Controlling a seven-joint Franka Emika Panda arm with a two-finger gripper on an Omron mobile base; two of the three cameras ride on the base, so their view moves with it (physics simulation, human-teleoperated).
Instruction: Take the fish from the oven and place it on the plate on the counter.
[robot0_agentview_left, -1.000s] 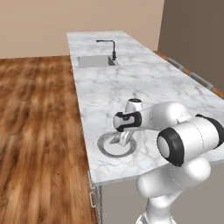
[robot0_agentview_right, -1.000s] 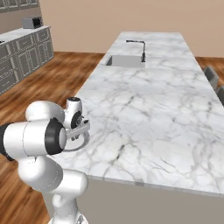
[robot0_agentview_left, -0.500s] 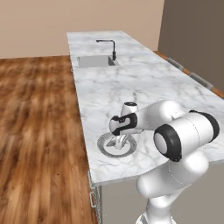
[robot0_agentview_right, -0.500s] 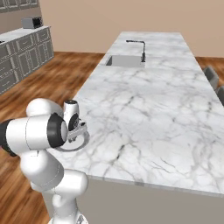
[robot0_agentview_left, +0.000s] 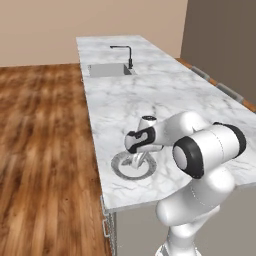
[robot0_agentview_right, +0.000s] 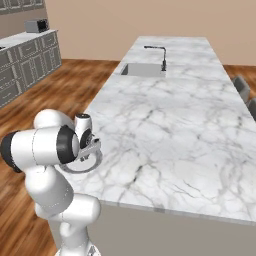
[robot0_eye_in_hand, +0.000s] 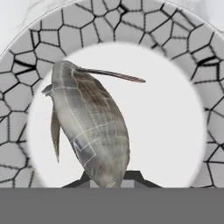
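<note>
One gripper (robot0_agentview_left: 136, 161) hung low over the plate (robot0_agentview_left: 120, 170), clamped on the fish (robot0_eye_in_hand: 89, 127), which hung above the plate's pale centre, near the tabletop (robot0_agentview_left: 165, 95) edge. Releasing well would probably mean easing lower and centring the fish before opening. Hand view showed the fish and grip plainly; base views showed the sink (robot0_agentview_right: 142, 69) well apart.

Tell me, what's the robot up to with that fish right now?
Gripper shut on the fish. Fish over the plate's pale centre. Nothing in the way.
</note>
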